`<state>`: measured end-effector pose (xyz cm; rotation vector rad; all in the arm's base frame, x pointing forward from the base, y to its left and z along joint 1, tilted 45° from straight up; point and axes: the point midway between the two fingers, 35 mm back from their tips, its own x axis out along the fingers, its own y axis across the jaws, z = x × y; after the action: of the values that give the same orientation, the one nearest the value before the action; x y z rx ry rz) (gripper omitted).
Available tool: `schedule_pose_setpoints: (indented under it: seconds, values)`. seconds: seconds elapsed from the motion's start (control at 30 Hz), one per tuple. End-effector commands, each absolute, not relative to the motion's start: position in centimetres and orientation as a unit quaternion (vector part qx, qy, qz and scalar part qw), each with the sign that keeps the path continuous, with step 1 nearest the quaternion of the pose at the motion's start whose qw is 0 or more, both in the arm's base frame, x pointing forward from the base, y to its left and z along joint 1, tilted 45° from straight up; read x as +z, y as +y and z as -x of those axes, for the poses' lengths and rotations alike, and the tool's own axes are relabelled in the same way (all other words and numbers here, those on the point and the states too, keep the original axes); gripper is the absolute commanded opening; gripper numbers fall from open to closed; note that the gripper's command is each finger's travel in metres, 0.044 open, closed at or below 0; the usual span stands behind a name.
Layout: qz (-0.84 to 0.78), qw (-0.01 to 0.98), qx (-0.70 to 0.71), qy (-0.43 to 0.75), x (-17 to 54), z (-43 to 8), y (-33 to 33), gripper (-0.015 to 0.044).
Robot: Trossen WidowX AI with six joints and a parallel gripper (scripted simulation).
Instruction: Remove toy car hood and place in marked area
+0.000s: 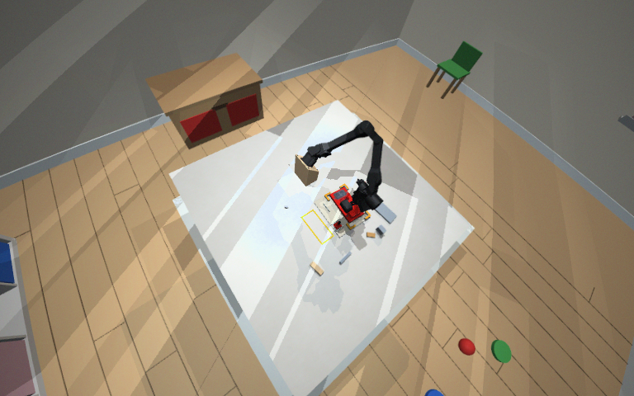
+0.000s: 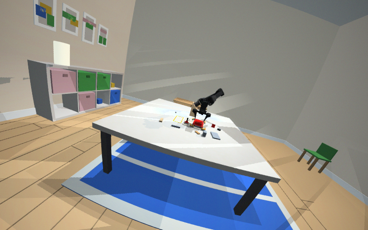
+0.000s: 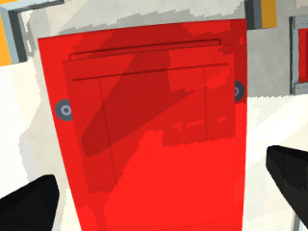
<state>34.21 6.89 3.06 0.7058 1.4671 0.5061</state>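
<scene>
Above the red toy car [image 1: 345,214] [image 2: 197,125] [image 3: 149,144] at center, a black arm [image 1: 376,158] [image 2: 207,103] reaches down, its gripper [image 2: 202,117] [image 3: 164,171] wide open and empty; the hood, on the car (its lower end cropped in the wrist view), lies outside the yellow marked area [image 1: 305,224] [image 2: 174,119].

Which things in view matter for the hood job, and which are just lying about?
For the job:
- red toy car
- yellow marked outline
- open gripper

Apparently just lying about:
- tan block near the outline
- flat grey plate
- small red block
</scene>
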Motion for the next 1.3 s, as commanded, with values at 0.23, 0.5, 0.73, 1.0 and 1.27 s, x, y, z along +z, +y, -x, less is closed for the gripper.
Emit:
schedule_pose_setpoints:
  seconds: [0.23, 0.5, 0.73, 1.0, 1.27]
  values:
    - [-0.316, 0.656, 0.224, 0.648, 2.5, -34.2, 7.4, 0.0440]
    - [-0.316, 0.656, 0.224, 0.648, 2.3, -34.2, 7.7, 0.0440]
    - [-0.316, 0.656, 0.224, 0.648, 2.0, -34.3, 7.9, 0.0440]
    - [-0.316, 0.656, 0.224, 0.648, 1.7, -34.3, 8.2, 0.0440]
    - [-0.316, 0.656, 0.224, 0.648, 1.5, -34.3, 8.5, 0.0440]
